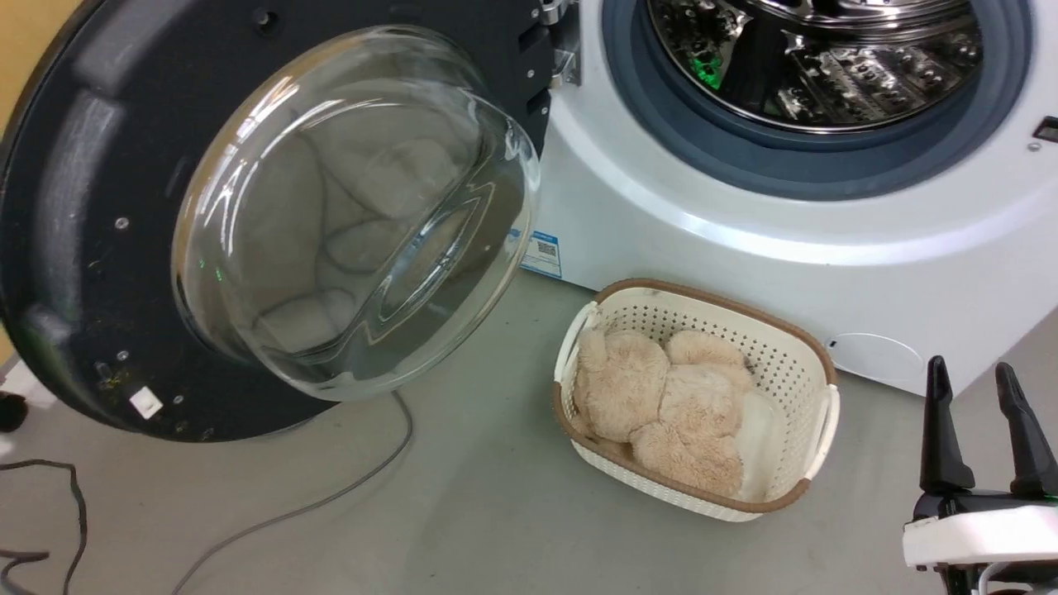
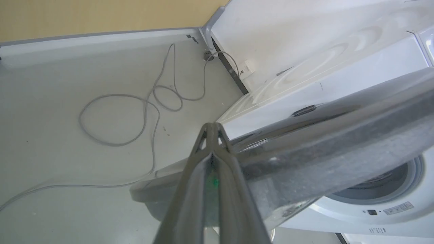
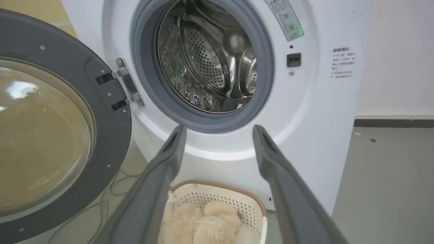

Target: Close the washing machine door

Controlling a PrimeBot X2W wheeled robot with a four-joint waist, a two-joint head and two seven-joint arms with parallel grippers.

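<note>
The white washing machine [image 1: 744, 248] stands with its grey-gasketed opening and steel drum [image 3: 210, 57] uncovered. The door [image 1: 74, 248], a black disc with a bulging glass bowl [image 1: 355, 215], is swung wide open to the left on its metal hinge [image 3: 125, 84]. In the left wrist view my left gripper [image 2: 213, 127] is shut, empty, its fingers lying along the door's glossy outer face [image 2: 322, 142] near the rim; I cannot tell if they touch it. My right gripper [image 1: 974, 372] is open and empty at the lower right, pointing at the machine's front [image 3: 218, 130].
A cream perforated basket [image 1: 793, 364] holding a beige plush toy [image 1: 661, 405] sits on the floor before the machine. Grey cables [image 1: 331, 496] trail under the door and coil on the floor [image 2: 115, 118] beside the machine. A yellow wall [image 2: 101, 13] is behind.
</note>
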